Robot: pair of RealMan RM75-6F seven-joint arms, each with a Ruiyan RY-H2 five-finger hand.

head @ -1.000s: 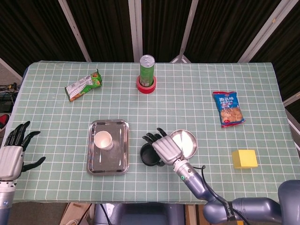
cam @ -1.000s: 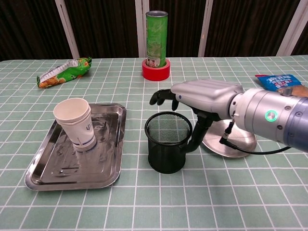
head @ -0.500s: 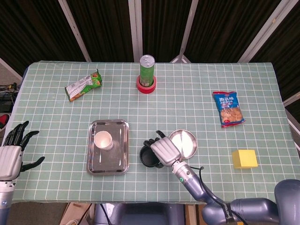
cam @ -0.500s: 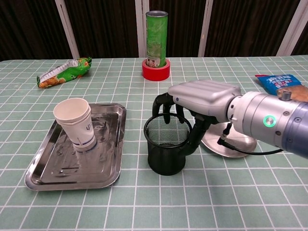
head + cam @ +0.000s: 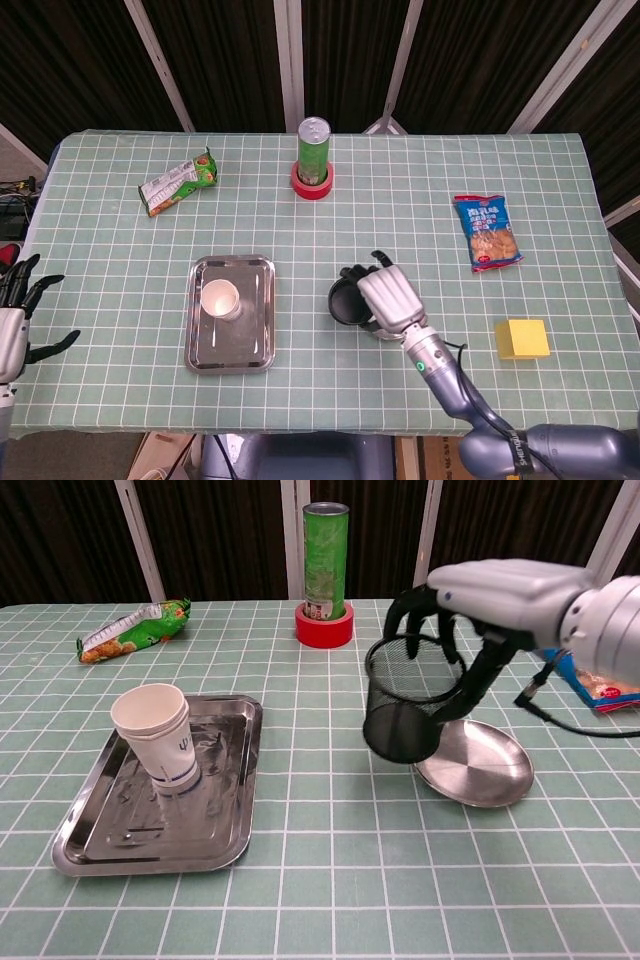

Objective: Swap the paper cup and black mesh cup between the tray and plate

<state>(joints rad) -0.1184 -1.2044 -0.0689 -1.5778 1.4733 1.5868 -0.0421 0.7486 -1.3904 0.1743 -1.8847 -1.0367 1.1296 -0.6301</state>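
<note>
My right hand (image 5: 388,298) grips the black mesh cup (image 5: 405,705) by its rim and holds it tilted in the air, over the left edge of the round metal plate (image 5: 480,765). In the head view the mesh cup (image 5: 347,301) shows just left of the hand, which hides the plate. The white paper cup (image 5: 155,735) stands upright on the steel tray (image 5: 130,830) at the left, also seen from above as paper cup (image 5: 220,298) on tray (image 5: 250,340). My left hand (image 5: 12,325) hangs off the table's left edge, fingers apart, holding nothing.
A green can (image 5: 325,545) stands in a red tape roll (image 5: 323,627) at the back centre. A green snack bag (image 5: 178,182) lies back left, a blue snack bag (image 5: 488,232) to the right, and a yellow block (image 5: 522,338) front right.
My right hand closed on the mesh cup, lifted it off the table and carried it right toward the plate. The left hand drifted slightly left.
</note>
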